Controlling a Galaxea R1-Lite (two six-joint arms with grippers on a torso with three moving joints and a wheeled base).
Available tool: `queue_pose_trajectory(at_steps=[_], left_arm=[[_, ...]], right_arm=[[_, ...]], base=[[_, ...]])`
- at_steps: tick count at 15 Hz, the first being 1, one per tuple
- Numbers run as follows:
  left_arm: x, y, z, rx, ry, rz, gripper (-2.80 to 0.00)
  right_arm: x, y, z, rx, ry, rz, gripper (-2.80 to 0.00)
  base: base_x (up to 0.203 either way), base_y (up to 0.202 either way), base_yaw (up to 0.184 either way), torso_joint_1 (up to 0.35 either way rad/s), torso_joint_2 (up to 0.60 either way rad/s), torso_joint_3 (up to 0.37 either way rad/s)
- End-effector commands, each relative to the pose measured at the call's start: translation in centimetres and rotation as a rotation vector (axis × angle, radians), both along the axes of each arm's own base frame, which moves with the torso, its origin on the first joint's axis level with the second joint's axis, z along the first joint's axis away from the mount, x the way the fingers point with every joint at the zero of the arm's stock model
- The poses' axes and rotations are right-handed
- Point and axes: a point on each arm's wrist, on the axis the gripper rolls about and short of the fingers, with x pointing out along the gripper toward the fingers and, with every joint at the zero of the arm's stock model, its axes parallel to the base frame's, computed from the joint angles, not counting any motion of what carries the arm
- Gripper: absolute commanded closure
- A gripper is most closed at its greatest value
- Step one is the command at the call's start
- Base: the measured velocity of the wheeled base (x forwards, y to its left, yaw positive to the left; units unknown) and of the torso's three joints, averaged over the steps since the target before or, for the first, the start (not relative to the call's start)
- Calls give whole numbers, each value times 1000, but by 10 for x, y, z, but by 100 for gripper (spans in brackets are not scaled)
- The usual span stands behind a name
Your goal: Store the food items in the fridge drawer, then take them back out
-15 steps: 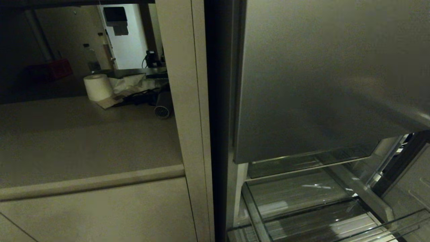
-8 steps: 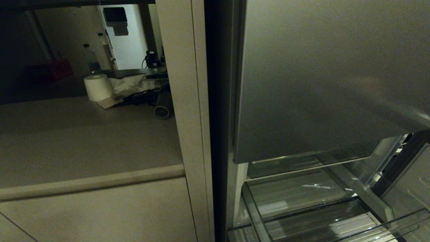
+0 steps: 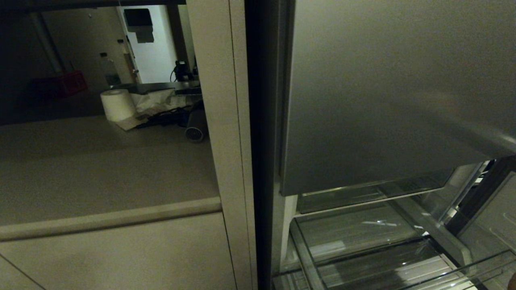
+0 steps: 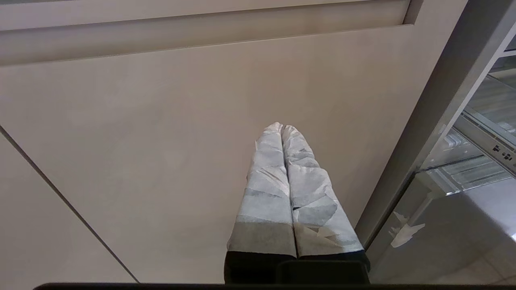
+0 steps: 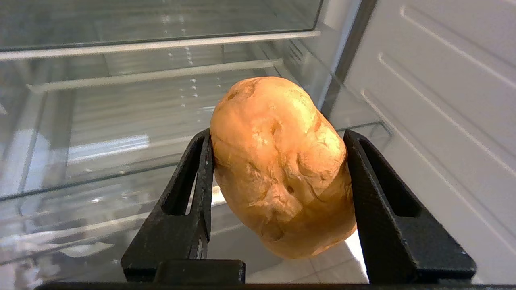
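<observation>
Kitchen — steel fridge (image 3: pixel 383 100), beige counter (image 3: pixel 100 169), paper roll (image 3: pixel 117 104)

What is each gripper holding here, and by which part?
The right gripper clamps a potato across its middle, one finger on each side. The left gripper is shut and holds nothing.

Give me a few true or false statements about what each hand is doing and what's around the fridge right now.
1. The right hand grips an orange-brown potato between its black fingers. True.
2. The left hand holds a piece of food. False: its wrapped fingers are pressed together with nothing between them, in front of a beige cabinet panel.
3. The clear fridge drawer is pulled open. True.
4. A roll of paper stands on the counter to the left of the fridge. True.
5. The potato lies on the drawer floor. False: it is held up in the right hand.
</observation>
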Motion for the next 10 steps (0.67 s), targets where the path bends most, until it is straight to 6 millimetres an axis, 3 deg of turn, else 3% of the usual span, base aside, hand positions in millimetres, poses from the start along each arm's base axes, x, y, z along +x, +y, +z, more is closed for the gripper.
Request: queue_pose_trajectory(at_steps=[1,6,10], left_arm=[[0,0,0,0,0,0,0],[0,0,0,-5,-1,0,0],[0,0,0,-5,-1,0,0]], right_arm=[[0,0,-10,-18,40,60,0],[-23,1,-21,-54,-159,154,0],[-23,1,-25,16,-131,167,0]], base=[[0,0,0,0,0,0],[0,0,0,0,0,0],[0,0,0,0,0,0]])
